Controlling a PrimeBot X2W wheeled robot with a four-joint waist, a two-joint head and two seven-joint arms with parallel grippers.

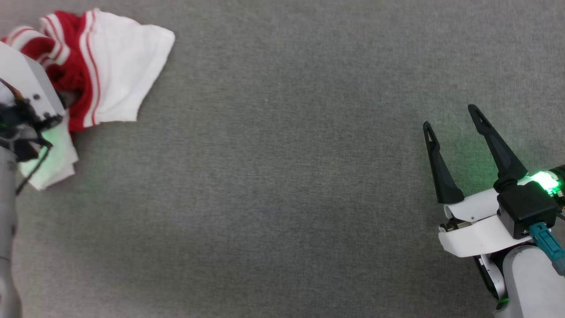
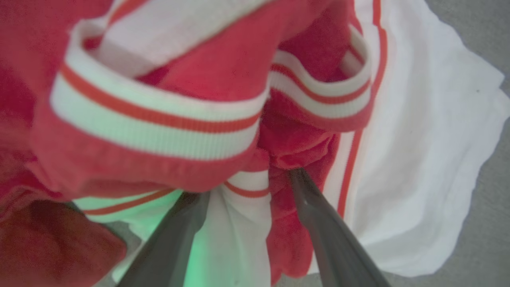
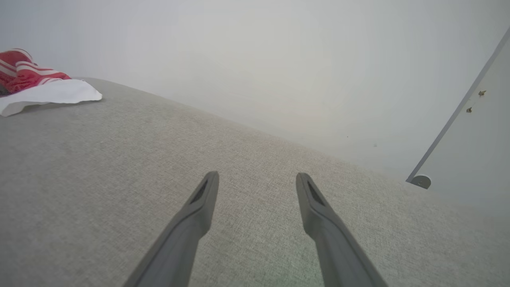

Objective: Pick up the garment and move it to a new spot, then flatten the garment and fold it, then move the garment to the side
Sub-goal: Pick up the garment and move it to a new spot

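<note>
The garment [image 1: 119, 66] lies bunched at the far left of the grey surface, red with white sleeves and striped trim. My left wrist [image 1: 26, 101] hangs over its near side and covers the fingers in the head view. In the left wrist view the left gripper [image 2: 245, 183] is open, its two dark fingers pushed into the folds of the garment [image 2: 159, 131], with a strip of white and red cloth between them. My right gripper [image 1: 450, 117] stands open at the right, far from the cloth, with nothing between its fingers [image 3: 257, 176]. In the right wrist view the garment [image 3: 36, 79] sits at the far left.
The grey fabric surface [image 1: 282, 185] spreads wide between the two arms. In the right wrist view its far edge [image 3: 279, 137] meets a pale wall, and a white door panel with a round stop [image 3: 420, 181] stands at the right.
</note>
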